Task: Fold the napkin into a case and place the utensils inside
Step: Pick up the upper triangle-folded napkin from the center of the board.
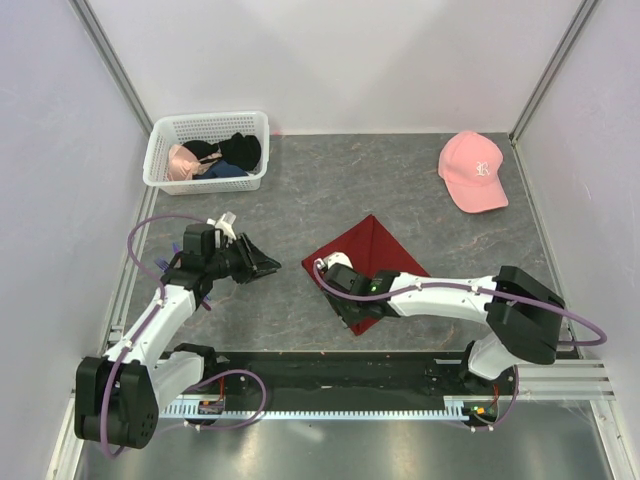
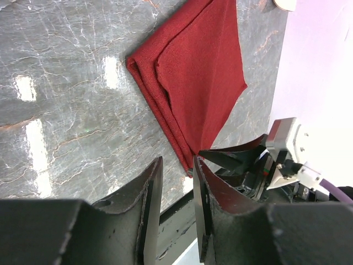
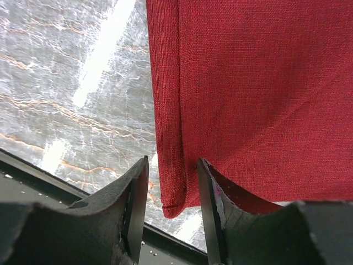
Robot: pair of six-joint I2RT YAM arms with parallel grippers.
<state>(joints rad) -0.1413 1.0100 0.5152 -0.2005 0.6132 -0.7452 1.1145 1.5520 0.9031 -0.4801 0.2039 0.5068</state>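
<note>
The dark red napkin [image 1: 368, 255] lies folded flat on the grey table, one corner pointing toward the arms. My right gripper [image 1: 345, 303] is low over that near corner. In the right wrist view its jaws stand open astride the napkin's folded edge [image 3: 168, 138], not pinching it. My left gripper [image 1: 266, 265] hovers left of the napkin, jaws a little apart and empty. In the left wrist view [image 2: 177, 168] the napkin [image 2: 198, 72] shows two layers, with the right gripper [image 2: 237, 157] at its near tip. No utensils show clearly.
A white basket [image 1: 160, 150] with pink and black garments stands at the back left. A pink cap [image 1: 472, 170] lies at the back right. A black rail [image 1: 330, 370] runs along the near table edge. Walls close in both sides.
</note>
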